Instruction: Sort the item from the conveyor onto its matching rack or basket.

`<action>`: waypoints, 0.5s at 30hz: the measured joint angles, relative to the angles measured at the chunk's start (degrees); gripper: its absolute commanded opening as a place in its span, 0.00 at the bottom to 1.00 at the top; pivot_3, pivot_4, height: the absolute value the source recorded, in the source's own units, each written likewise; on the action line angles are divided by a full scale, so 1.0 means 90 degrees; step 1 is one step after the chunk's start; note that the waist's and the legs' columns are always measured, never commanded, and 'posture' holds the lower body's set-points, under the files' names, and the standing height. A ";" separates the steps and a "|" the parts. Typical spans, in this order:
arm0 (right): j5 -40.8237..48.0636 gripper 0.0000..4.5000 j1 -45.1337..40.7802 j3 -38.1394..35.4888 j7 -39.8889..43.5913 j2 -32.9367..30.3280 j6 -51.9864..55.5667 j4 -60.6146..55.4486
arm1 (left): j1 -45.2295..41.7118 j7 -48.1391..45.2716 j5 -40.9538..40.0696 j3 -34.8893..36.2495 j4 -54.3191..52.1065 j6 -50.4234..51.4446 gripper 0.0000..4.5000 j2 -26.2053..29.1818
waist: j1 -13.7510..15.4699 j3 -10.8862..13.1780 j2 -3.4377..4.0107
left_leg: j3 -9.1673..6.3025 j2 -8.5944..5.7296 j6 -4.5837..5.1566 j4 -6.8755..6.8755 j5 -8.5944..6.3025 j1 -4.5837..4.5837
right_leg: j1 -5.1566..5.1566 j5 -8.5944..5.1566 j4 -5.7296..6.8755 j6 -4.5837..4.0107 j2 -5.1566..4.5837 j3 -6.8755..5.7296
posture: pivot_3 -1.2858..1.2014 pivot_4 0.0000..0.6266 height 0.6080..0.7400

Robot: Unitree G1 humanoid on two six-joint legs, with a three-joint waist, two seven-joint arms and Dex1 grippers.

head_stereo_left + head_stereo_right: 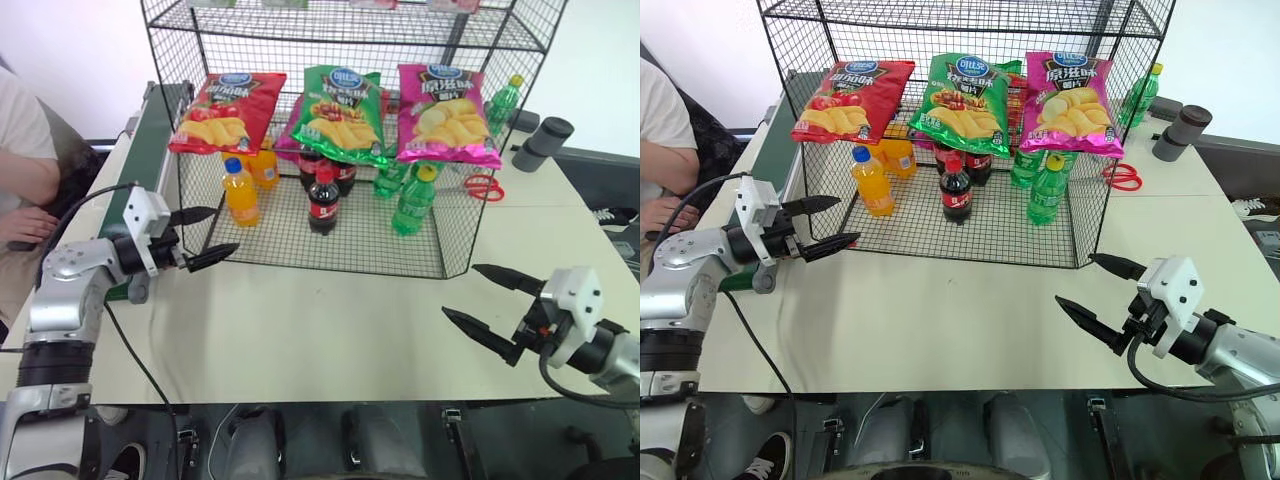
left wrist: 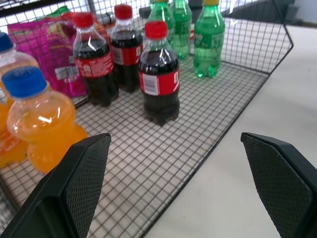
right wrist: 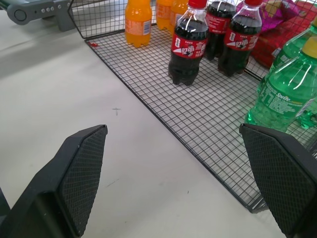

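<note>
The item, a glossy green crisp bag [image 1: 340,115], rests tilted on the middle shelf of the black wire rack [image 1: 300,25], between a red crisp bag [image 1: 228,112] and a pink one [image 1: 447,115]. The conveyor [image 1: 150,150] runs along the rack's left side, and the stretch of belt I see is bare. My left gripper [image 1: 222,232] hovers open and empty at the rack's front left corner, beside an orange bottle [image 2: 39,119]. Over the table at the front right, my right gripper [image 1: 462,290] is open and holds nothing.
Orange, cola [image 1: 322,200] and green soda bottles [image 1: 412,203] stand on the rack's bottom grid. Red scissors [image 1: 485,187] and grey cylinders [image 1: 543,142] lie on the white table [image 1: 330,320] to the rack's right. A person's arm [image 1: 25,175] rests at the far left.
</note>
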 measured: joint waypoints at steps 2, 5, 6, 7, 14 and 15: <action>0.0000 0.99 0.0002 0.0000 -0.0024 0.0000 -0.0005 0.0000 | 0.0006 0.0027 0.0055 -0.0017 0.0010 -0.0107 1.00 -0.0013 | 0.0001 0.0000 0.0000 | 0.0000 0.0000 0.0000 0.0000 0.0000 0.0000 | 0.0000 0.0000 0.0000 0.0001 0.0000 0.0000 | 0.52 0.24 1.00; 0.0001 0.99 0.0001 0.0000 -0.0048 0.0000 -0.0018 0.0000 | 0.0008 -0.0011 0.0023 -0.0018 0.0009 0.0049 1.00 -0.0016 | 0.0005 0.0000 0.0000 | 0.0000 0.0000 0.0000 0.0000 0.0000 0.0000 | 0.0000 0.0000 0.0001 0.0001 0.0001 0.0000 | 0.52 0.24 1.00; 0.0002 0.99 0.0002 0.0000 -0.0057 0.0000 -0.0018 0.0000 | 0.0008 -0.0048 -0.0001 -0.0024 0.0004 0.0146 1.00 -0.0009 | 0.0003 0.0000 0.0000 | 0.0000 0.0000 0.0000 0.0000 0.0000 0.0000 | 0.0000 0.0000 0.0001 0.0001 0.0001 0.0000 | 0.52 0.24 1.00; 0.0003 0.99 0.0001 0.0000 -0.0069 0.0000 -0.0018 0.0000 | 0.0009 -0.0063 -0.0027 -0.0026 -0.0004 0.0196 1.00 -0.0007 | 0.0003 0.0000 0.0000 | 0.0000 0.0000 0.0000 0.0000 0.0000 0.0000 | 0.0000 0.0000 0.0001 0.0001 0.0001 0.0000 | 0.52 0.24 1.00; -0.0004 0.99 0.0061 0.0005 -0.0103 0.0000 -0.0067 -0.0002 | -0.0041 0.0061 0.0005 -0.0029 0.0049 0.0063 1.00 -0.0056 | 0.0027 0.0000 0.0000 | 0.0001 -0.0001 0.0000 0.0001 0.0000 0.0000 | 0.0000 0.0000 0.0001 0.0001 0.0001 0.0000 | 0.52 0.24 1.00; -0.0005 0.99 0.0078 0.0011 -0.0105 0.0000 -0.0069 -0.0004 | -0.0041 0.0067 0.0033 -0.0030 0.0061 -0.0001 1.00 -0.0061 | 0.0030 0.0000 0.0000 | 0.0001 -0.0001 0.0000 0.0001 0.0000 0.0000 | 0.0000 0.0000 0.0001 0.0001 0.0001 0.0000 | 0.52 0.24 1.00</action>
